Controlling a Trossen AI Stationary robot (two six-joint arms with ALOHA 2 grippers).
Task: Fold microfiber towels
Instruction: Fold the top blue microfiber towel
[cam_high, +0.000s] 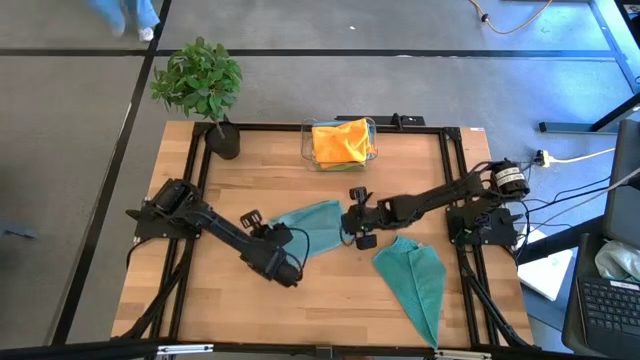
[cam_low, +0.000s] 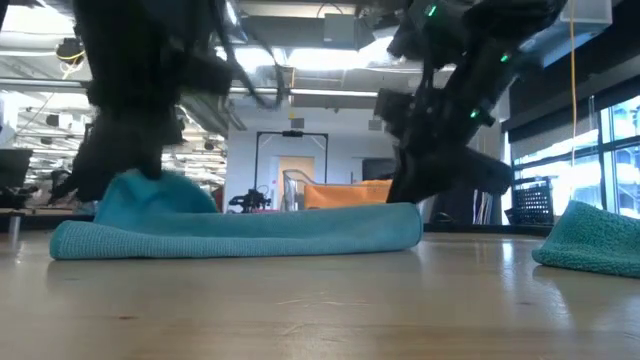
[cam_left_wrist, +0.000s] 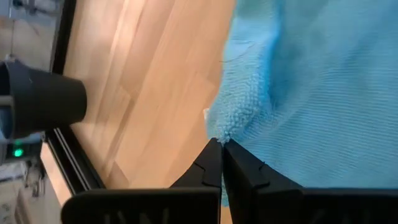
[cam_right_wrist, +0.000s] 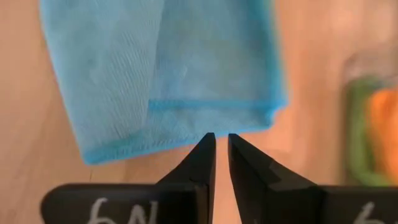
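The teal microfiber towel (cam_high: 312, 222) lies near the middle of the wooden table (cam_high: 250, 180), folded over on itself, with one doubled hemmed edge showing in the right wrist view (cam_right_wrist: 211, 106); in the low view it is a long flat band with a raised hump at one end (cam_low: 240, 232); the left gripper (cam_left_wrist: 221, 149) sits at the towel's edge on the side nearer the left arm, its fingers pressed together and pinching a tuft of the towel's edge; the right gripper (cam_right_wrist: 221, 140) is at the towel's opposite side, its fingers (cam_right_wrist: 202, 158) parted by a narrow slit just short of the folded hem, and whether any cloth is caught between them I cannot tell; a second teal towel (cam_high: 415, 275) lies crumpled beyond the right gripper from the first, apart from it, toward the table's front edge; past the first towel toward the table's far edge stands a clear plastic bin (cam_high: 340, 145) holding an orange towel (cam_high: 338, 138); beside the bin, at the table's far corner, is a potted plant (cam_high: 200, 85).
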